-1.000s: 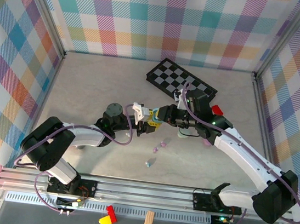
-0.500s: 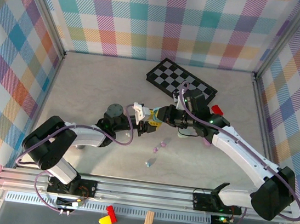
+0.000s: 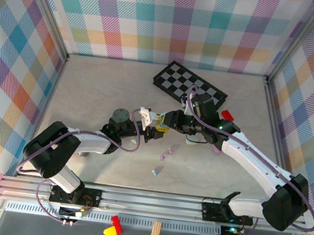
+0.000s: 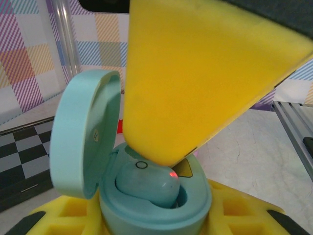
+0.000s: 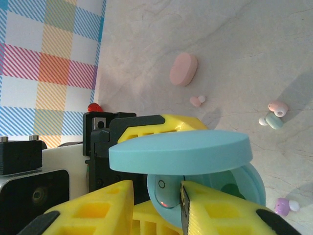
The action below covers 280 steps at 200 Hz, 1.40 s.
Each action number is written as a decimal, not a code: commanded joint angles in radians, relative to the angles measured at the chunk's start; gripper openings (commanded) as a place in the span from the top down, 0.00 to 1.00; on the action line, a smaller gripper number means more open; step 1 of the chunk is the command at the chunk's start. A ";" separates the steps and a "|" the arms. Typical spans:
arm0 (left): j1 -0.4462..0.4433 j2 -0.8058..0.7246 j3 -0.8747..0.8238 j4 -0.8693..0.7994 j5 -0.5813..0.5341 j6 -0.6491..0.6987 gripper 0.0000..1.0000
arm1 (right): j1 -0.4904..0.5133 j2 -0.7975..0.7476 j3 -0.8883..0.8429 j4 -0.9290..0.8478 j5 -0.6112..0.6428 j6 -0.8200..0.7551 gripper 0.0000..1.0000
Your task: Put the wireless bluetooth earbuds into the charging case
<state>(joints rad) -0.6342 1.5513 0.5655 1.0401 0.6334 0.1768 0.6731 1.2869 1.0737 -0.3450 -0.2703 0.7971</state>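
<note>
My left gripper (image 4: pixel 151 221) is shut on the base of a teal charging case (image 4: pixel 156 215), held above the table with its lid (image 4: pixel 83 132) swung open. A teal earbud (image 4: pixel 146 183) with a red light sits in one well of the case. My right gripper (image 5: pixel 156 196) straddles that earbud (image 5: pixel 166 191): one finger (image 5: pixel 220 210) touches it, the other (image 5: pixel 98 210) stands off with a gap, so the jaws are open. From above, both grippers meet mid-table, left (image 3: pixel 154 131) and right (image 3: pixel 163 123). Loose earbuds lie on the table: purple (image 3: pixel 170 151) and bluish (image 3: pixel 157 170).
A closed pink case (image 5: pixel 184 69) and a pink earbud (image 5: pixel 197 100) lie on the table beyond the grippers, with a pink and a pale bud (image 5: pixel 274 115) to the right. A checkerboard (image 3: pixel 190 86) and a red piece (image 3: pixel 227 115) sit at the back.
The right gripper's fingers have parted a little around the teal earbud. The left gripper and the case have stayed put.
</note>
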 commanded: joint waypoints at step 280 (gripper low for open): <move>0.170 -0.204 -0.008 -0.046 0.003 -0.048 0.70 | 0.288 0.189 -0.427 0.271 -0.007 0.204 0.59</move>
<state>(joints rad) -0.4721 1.3880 0.5652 1.0065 0.6159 0.1276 0.9417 1.4284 0.6029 -0.1177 -0.2810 0.9947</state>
